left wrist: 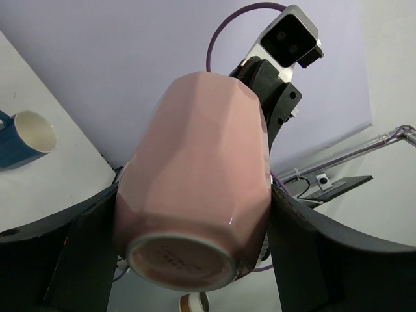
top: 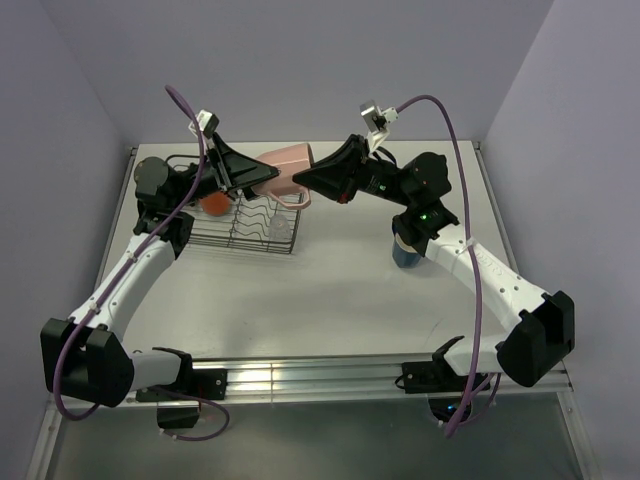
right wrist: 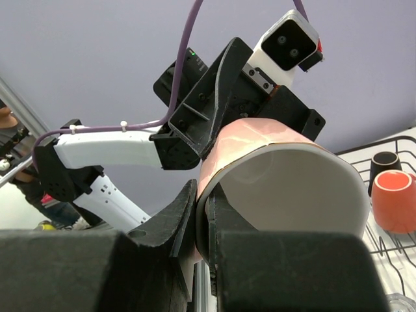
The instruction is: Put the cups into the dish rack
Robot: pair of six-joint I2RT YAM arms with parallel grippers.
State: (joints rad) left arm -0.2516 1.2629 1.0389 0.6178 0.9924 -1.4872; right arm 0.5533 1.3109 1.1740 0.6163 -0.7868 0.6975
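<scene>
A pink cup (top: pixel 287 163) (left wrist: pixel 201 169) (right wrist: pixel 292 188) hangs on its side in the air over the right end of the dish rack (top: pixel 245 238) (right wrist: pixel 406 244). My right gripper (top: pixel 301 181) (right wrist: pixel 209 227) is shut on its rim, one finger inside the mouth. My left gripper (top: pixel 266 178) (left wrist: pixel 195 260) spans the cup's body near the base, a finger lying against each side. An orange cup (top: pixel 213 204) (right wrist: pixel 393 200) and a dark brown cup (right wrist: pixel 385 164) sit in the rack. A blue cup (top: pixel 405 252) (left wrist: pixel 23 140) stands on the table under the right arm.
Purple walls close in the white table (top: pixel 350 290) at the back and on both sides. A clear glass tumbler (top: pixel 281 232) stands in the rack's right end. A metal rail (top: pixel 320 375) runs along the near edge between the arm bases.
</scene>
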